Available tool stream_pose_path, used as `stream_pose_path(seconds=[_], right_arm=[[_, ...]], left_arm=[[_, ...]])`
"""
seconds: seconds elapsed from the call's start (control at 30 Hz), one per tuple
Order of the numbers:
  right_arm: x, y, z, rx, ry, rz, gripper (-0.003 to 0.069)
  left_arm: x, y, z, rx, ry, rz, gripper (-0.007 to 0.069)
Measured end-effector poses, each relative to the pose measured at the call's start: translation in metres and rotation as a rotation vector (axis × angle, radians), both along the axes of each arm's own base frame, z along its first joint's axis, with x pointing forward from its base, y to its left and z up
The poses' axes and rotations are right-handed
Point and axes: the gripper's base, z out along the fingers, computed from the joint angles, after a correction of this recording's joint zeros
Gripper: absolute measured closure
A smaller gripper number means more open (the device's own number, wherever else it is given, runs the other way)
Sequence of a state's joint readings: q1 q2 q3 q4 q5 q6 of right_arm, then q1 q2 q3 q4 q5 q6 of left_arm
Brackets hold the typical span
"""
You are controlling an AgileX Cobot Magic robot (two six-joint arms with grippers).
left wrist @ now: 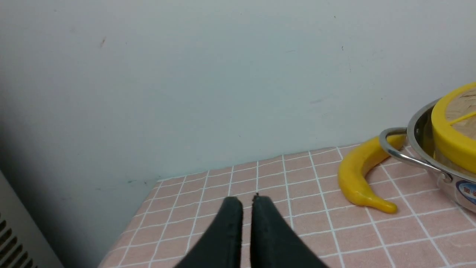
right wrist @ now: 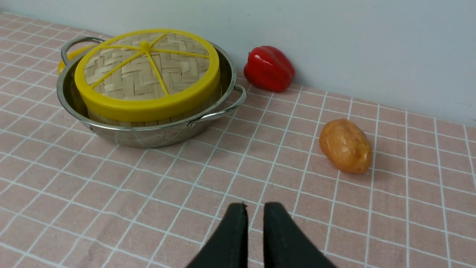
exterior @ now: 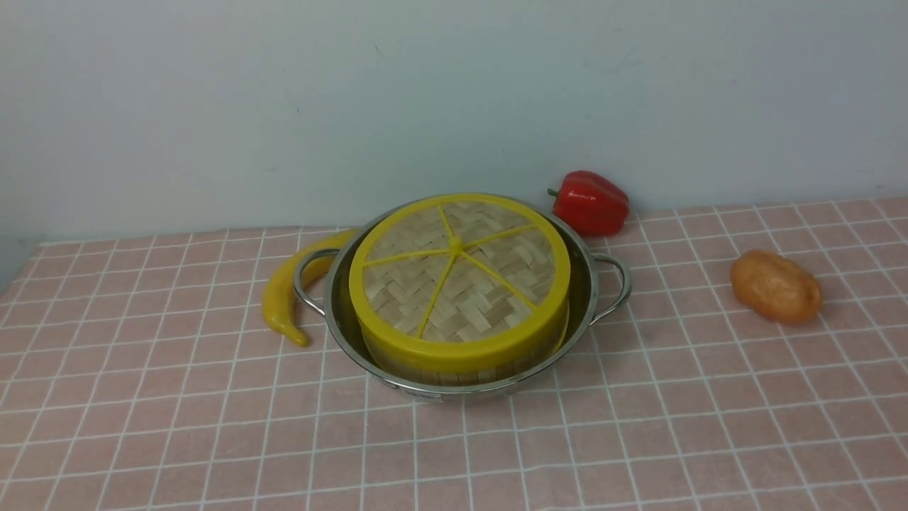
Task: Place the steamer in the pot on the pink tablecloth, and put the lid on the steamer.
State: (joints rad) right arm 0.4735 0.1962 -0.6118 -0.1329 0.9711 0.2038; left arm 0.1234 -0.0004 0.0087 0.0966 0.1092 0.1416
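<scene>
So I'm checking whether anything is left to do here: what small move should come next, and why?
Probably none beyond keeping both arms back. The lid sits on the steamer, which stands in the pot on the pink tablecloth. The left tool and right tool are empty and away from the pot.

Pot [exterior: 592, 298] sits mid-cloth, lidded steamer [exterior: 461, 365] filling it. At nine o'clock a yellow banana [exterior: 280, 298] hugs the left handle, blocking that side. Red pepper [exterior: 590, 202] crowds one o'clock by the wall. Potato [exterior: 776, 287] stands well apart at three. Six o'clock: bare pink tablecloth [exterior: 454, 454], wide open.
</scene>
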Motion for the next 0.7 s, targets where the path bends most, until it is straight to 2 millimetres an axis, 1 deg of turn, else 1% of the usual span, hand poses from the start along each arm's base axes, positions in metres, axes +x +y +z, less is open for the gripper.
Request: stream_pose_path(seconds=[0.33,0.43,0.5,0.57,0.6,0.67,0.7], right_arm=[[0.000,0.000,0.000,0.001,0.000,-0.017,0.0535],[0.002,-0.003,0.000,-0.018,-0.031,-0.124,0.0526],[0.006,-0.004,0.001,-0.020,-0.095,-0.199,0.0522],[0.013,-0.006,-0.004,-0.021,-0.166,-0.287,0.0517],[0.014,-0.005,-0.006,-0.023,-0.159,-0.287,0.0516],[0.024,-0.007,-0.026,-0.015,-0.232,-0.371,0.0507],[0.024,-0.007,-0.028,-0.013,-0.235,-0.375,0.0507]], left_arm=[[0.000,0.000,0.000,0.001,0.000,0.000,0.0561],[0.000,0.000,0.000,0.001,0.000,0.000,0.0560],[0.000,0.000,0.000,0.001,0.000,0.000,0.0559],[0.000,0.000,0.000,0.001,0.000,0.000,0.0551],[0.000,0.000,0.000,0.001,0.000,0.000,0.0550],[0.000,0.000,0.000,0.001,0.000,0.000,0.0550],[0.000,0.000,0.000,0.001,0.000,0.000,0.0550]])
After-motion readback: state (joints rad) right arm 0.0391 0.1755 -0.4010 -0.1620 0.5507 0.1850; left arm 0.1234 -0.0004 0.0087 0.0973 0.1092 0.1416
